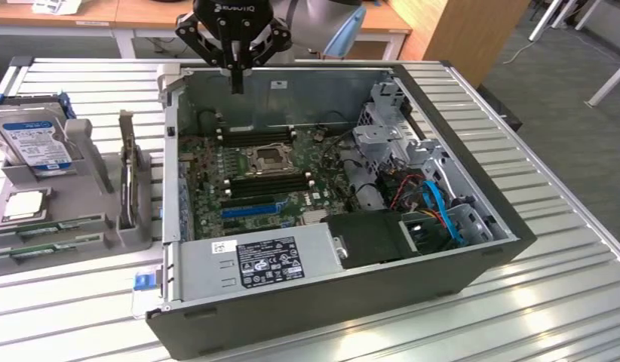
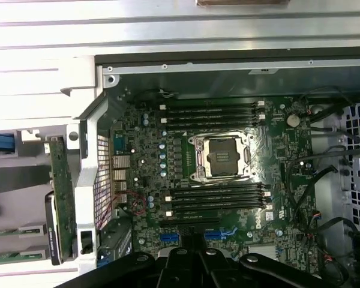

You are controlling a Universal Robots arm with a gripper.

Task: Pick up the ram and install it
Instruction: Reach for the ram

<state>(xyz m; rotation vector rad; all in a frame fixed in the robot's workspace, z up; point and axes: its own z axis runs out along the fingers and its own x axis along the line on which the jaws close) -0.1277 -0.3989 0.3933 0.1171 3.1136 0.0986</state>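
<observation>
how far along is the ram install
Nothing looks done yet: the long thin green ram stick lies in the grey holder outside the open dark computer case. In hand: nothing; the black gripper hangs over the case, jaws shut and empty. Left: picking it up and seating it in the empty long black memory slots.

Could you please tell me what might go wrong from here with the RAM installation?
The long thin green ram sticks lie close together in the grey plastic holder, so the shut claw could disturb both. The open silver processor socket sits between the black memory slots, so a slip there may damage it.
</observation>
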